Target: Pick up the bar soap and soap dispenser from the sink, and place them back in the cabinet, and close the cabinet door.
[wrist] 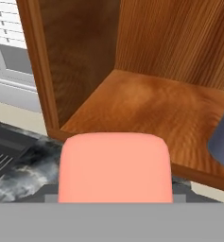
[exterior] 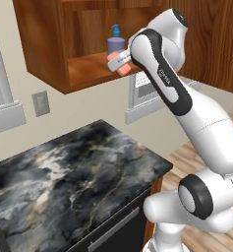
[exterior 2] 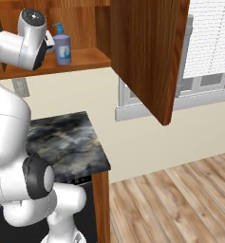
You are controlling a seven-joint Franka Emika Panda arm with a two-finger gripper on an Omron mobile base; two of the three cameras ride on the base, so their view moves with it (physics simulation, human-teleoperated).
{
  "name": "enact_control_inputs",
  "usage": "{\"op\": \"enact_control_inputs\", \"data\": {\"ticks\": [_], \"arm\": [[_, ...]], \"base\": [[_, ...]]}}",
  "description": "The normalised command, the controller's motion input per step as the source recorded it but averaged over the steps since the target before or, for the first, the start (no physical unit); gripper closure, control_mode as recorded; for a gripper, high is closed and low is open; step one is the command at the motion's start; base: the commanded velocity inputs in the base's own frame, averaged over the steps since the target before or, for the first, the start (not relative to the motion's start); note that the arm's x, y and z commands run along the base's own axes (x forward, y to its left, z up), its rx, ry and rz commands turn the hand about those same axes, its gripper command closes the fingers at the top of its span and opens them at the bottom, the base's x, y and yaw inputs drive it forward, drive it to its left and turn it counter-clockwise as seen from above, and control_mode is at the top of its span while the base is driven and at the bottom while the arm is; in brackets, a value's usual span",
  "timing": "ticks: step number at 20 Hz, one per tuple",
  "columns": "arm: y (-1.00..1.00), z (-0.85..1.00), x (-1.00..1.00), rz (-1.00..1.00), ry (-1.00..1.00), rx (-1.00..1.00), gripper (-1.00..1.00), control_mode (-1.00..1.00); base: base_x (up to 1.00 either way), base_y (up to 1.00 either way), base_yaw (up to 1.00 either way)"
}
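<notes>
Arm (exterior: 206, 133) rises from the base at lower right of the left base view, bends at a dark elbow joint, then reaches up and left, forearm steeply raised. Wrist sits at the upper end, level with the cabinet shelf edge. Gripper (exterior: 119, 63) points away from the cameras toward the shelf, jaws closed on the bar soap (wrist: 114, 166), a salmon-pink bar. In the hand view the bar sticks forward from between the fingers.

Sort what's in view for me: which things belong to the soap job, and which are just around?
Job:
- bar soap, held in the claw at the shelf's edge
- soap dispenser, standing on the shelf
- cabinet
- cabinet door, open

Just around:
- marble counter
- window
- wall outlet
</notes>
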Motion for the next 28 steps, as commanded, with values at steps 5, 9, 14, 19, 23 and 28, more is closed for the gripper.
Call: {"op": "enact_control_inputs", "data": {"ticks": [5, 9, 14, 19, 23, 28], "arm": [[0.04, 0.0, 0.08, 0.0, -0.06, 0.0, 1.0, -1.0], [0.06, -0.02, 0.09, 0.0, -0.05, 0.0, 1.0, -1.0], [0.12, -0.03, 0.13, 0.0, -0.03, 0.0, 1.0, -1.0], [0.14, 0.0, 0.14, 0.0, 0.0, 0.0, 1.0, -1.0], [0.18, 0.0, 0.13, 0.0, 0.0, 0.0, 1.0, -1.0], [0.2, -0.02, 0.15, 0.0, 0.0, 0.0, 1.0, -1.0]], "base": [[0.0, 0.0, 0.0], [0.0, 0.0, 0.0], [0.0, 0.0, 0.0], [0.0, 0.0, 0.0], [0.0, 0.0, 0.0], [0.0, 0.0, 0.0]]}}
